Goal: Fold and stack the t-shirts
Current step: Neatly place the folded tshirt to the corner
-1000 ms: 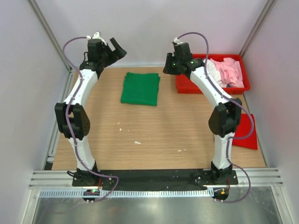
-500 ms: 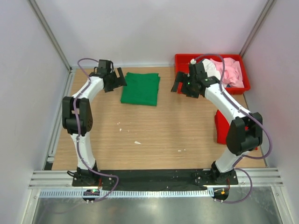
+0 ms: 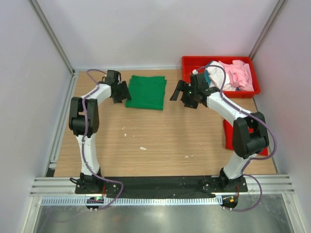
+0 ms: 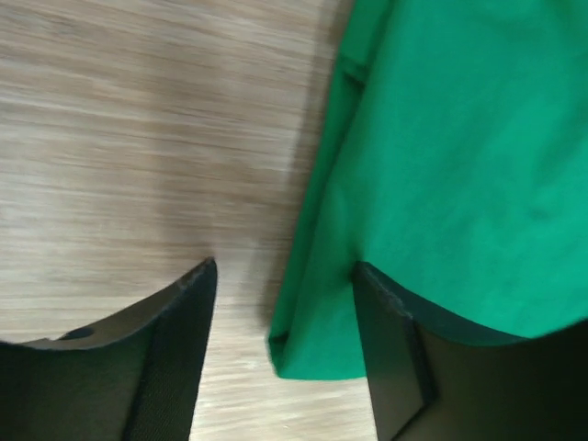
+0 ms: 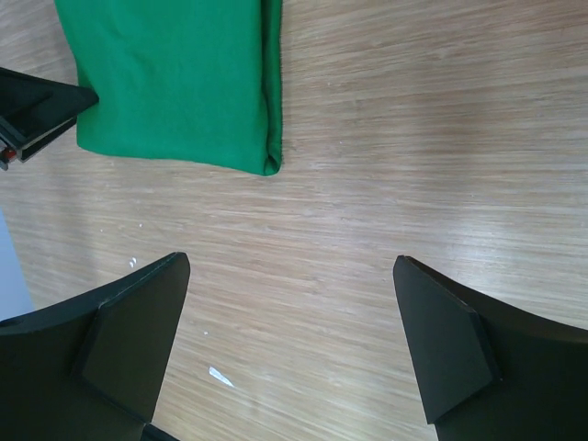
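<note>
A bright green t-shirt [image 3: 146, 92] lies folded at the back middle of the table. My left gripper [image 3: 122, 91] is low at its left edge. In the left wrist view the green t-shirt [image 4: 441, 147] has its near corner between the parted fingers [image 4: 175, 349] of that gripper [image 4: 284, 265], which is open, with the cloth not pinched. My right gripper [image 3: 177, 91] hovers open just right of the shirt. The right wrist view has the shirt [image 5: 175, 83] ahead of the wide, empty gripper [image 5: 292, 260]. More t-shirts, pink [image 3: 239, 73] and white, are heaped in a tray.
The red plastic tray [image 3: 194, 60] stands at the back right corner. A red cloth [image 3: 227, 138] lies at the right edge, partly behind the right arm. Small white specks [image 3: 143, 148] dot the wooden table [image 3: 160, 136]. Walls close in on three sides.
Both arms dropped from a raised pose, only the left one down to the table. The left gripper reached the green shirt's left edge and its jaws narrowed. The right gripper opened wide and came down just in front of the tray's left end.
</note>
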{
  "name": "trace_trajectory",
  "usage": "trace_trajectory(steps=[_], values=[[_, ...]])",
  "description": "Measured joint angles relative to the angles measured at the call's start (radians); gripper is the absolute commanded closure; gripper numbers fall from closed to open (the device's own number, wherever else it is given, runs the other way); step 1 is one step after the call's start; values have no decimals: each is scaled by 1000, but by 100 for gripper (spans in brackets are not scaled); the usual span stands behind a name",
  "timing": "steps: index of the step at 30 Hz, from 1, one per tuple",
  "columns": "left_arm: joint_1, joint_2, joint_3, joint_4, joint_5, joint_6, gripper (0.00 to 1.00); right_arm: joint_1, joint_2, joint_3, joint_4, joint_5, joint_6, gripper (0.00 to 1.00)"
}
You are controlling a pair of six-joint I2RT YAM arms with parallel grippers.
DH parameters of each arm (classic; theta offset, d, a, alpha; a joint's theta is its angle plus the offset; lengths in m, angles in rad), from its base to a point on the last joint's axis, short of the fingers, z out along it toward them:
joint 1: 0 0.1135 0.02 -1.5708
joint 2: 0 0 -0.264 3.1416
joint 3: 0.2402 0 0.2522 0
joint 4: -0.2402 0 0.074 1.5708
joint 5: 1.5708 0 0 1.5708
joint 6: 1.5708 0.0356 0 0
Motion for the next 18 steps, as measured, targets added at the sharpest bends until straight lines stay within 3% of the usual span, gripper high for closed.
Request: trace_trajectory(steps=[1,3,4,6,8,18], values=[[-2,1,-11,7,3,-2,52,0,1,0,0,2,2,1],[-9,-2,-14,23,13,-5,62,0,2,0,1,7,3,1],[-15,-2,-22,30,17,-6,72,0,2,0,1,8,3,2],[-31,-2,-43,36,24,-18,81,0,3,-1,1,8,4,3],[-51,-5,-60,53,23,-27,100,0,8,-4,10,8,5,3],[-184,-149,-256,47,-110,-83,100,0,19,-100,28,10,9,4]])
